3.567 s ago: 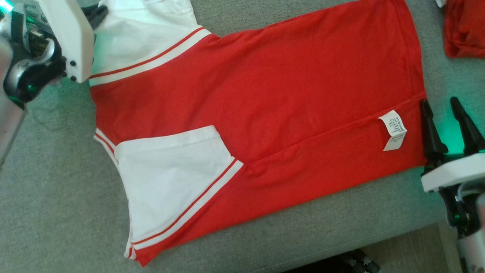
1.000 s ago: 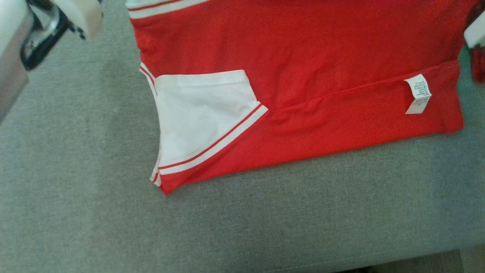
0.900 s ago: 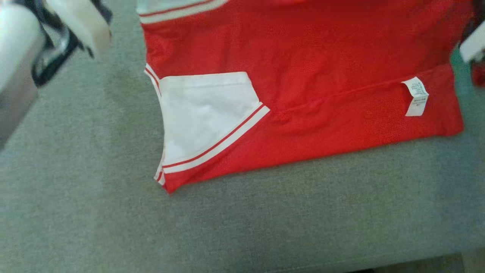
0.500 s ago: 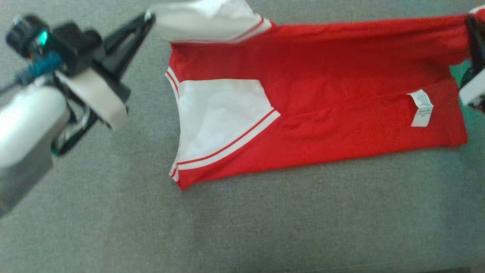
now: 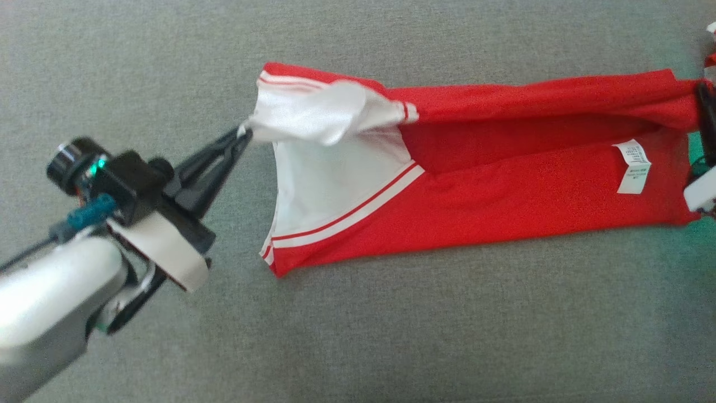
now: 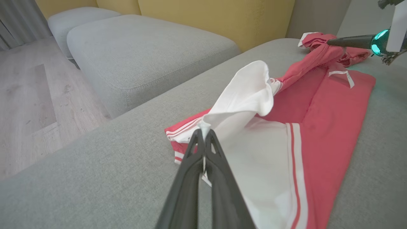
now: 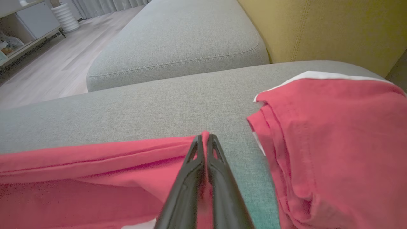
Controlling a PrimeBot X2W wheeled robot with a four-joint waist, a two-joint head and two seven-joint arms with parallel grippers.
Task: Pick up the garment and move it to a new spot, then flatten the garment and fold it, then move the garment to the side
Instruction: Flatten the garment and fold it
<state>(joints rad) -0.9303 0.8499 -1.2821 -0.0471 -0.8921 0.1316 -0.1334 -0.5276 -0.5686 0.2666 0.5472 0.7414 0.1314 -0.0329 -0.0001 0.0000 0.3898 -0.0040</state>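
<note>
Red garment (image 5: 503, 196) spans grey cushion (image 5: 358, 347), centre to 3 o'clock. Grip: left gripper (image 5: 244, 132) pinched closed on white sleeve (image 5: 313, 112), 9 o'clock; right gripper (image 7: 205, 137) pinched closed on red hem (image 7: 165, 149), 3 o'clock. Bare cushion at 6 and 12 o'clock; another red pile (image 7: 334, 143) beside hem. Since half a second ago: lifted far edge now overlaps near sleeve.

Bare grey sofa seat (image 5: 391, 336) lies open all along the near side of the garment (image 5: 503, 196) and beyond its far edge. At the right end, a second red pile (image 7: 334, 143) sits near the right claw (image 7: 205, 137), narrowing that side; a yellow backrest (image 7: 318, 28) rises behind it.
</note>
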